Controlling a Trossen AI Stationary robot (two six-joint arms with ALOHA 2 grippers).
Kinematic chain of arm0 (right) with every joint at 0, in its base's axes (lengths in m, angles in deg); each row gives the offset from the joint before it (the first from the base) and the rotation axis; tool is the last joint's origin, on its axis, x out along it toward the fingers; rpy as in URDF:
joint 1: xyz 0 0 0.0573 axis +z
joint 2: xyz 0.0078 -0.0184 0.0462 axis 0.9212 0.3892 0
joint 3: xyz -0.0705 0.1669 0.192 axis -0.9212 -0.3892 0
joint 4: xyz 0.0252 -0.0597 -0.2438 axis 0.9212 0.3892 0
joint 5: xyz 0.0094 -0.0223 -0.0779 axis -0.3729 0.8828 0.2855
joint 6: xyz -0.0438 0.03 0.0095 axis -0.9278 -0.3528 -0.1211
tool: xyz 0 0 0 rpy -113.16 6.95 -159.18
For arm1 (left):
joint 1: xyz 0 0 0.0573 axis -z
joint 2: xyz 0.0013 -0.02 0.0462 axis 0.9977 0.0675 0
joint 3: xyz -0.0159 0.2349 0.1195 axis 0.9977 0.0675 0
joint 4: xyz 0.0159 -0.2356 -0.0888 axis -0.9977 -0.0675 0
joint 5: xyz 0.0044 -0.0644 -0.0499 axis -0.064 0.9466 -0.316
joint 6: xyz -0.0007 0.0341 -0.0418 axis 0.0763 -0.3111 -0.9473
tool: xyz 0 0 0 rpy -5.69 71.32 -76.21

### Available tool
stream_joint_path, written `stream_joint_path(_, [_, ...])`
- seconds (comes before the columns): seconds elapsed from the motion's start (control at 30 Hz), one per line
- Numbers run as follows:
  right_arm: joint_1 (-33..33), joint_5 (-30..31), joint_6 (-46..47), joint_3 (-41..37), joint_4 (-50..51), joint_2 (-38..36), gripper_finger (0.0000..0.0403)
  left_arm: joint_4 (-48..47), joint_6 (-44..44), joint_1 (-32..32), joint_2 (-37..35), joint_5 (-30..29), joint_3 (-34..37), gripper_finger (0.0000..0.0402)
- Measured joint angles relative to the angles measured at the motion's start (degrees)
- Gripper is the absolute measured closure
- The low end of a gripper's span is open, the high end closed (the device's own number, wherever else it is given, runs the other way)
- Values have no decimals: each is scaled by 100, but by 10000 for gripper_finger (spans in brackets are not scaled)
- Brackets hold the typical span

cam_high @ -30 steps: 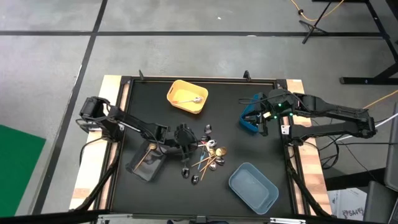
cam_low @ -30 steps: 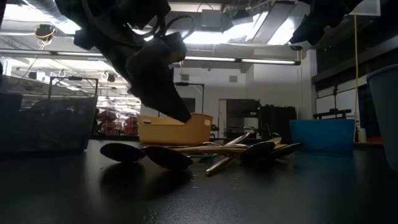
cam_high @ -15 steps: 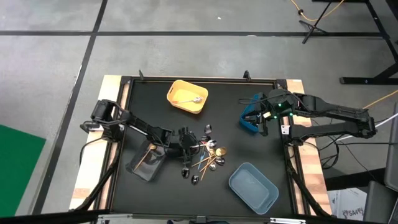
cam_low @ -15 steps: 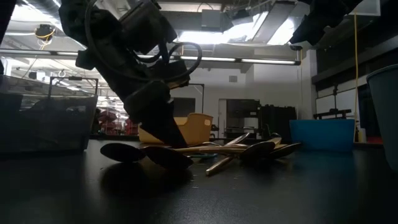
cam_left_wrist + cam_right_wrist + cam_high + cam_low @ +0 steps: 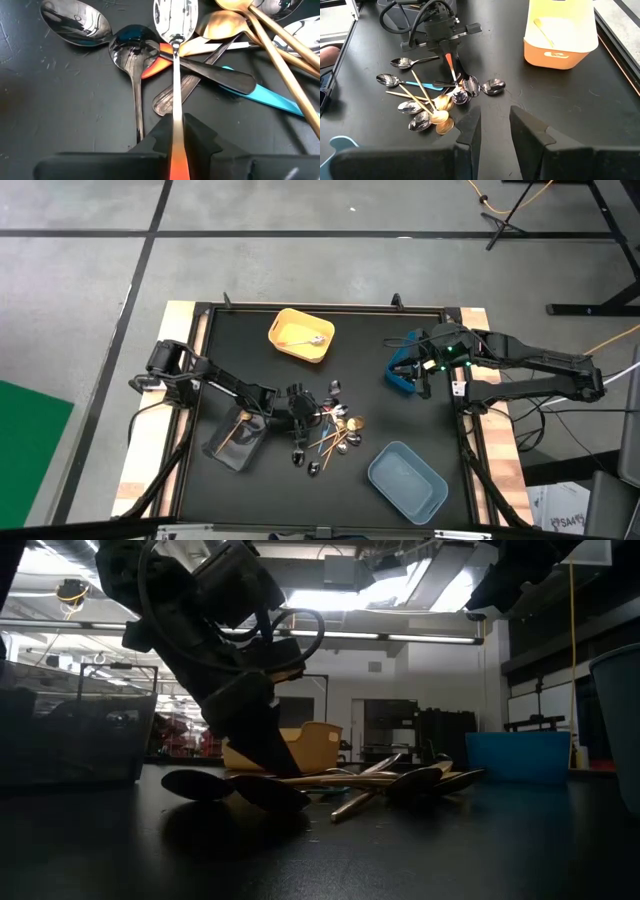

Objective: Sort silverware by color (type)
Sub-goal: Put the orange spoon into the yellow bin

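A heap of silverware lies mid-table: silver spoons, gold ones, one with a light-blue handle. My left gripper is down at the heap's left side, shut on a silver spoon with an orange handle. In the low view it reaches the tabletop. My right gripper hangs high over the bright blue bin at the right, open and empty. My left gripper pinches the spoon's handle between its two fingers, where the silver shaft turns orange. The fingers slant down from the table's left side and lie along the handle. The spoon's bowl rests on other spoons of the heap.
A yellow bin at the far middle holds one spoon. A clear bin at the near left holds gold utensils. A grey-blue bin stands at the near right. Bare black tabletop lies between the heap and the bins.
My left gripper has come down onto the heap's left side, its arm stretching out lower over the table, and has then kept still. The spoons lie as before.
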Motion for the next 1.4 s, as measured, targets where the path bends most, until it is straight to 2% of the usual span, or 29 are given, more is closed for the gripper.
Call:
stream_joint_path(0.83, [1, 2, 0, 0, -2, 0, 310, 35, -152, 2, -135, -30, -41, 382])
stream_joint_path(1.4, [2, -2, 2, 0, -11, 2, 310, 10, -152, -204, -769, -39, -389, 382])
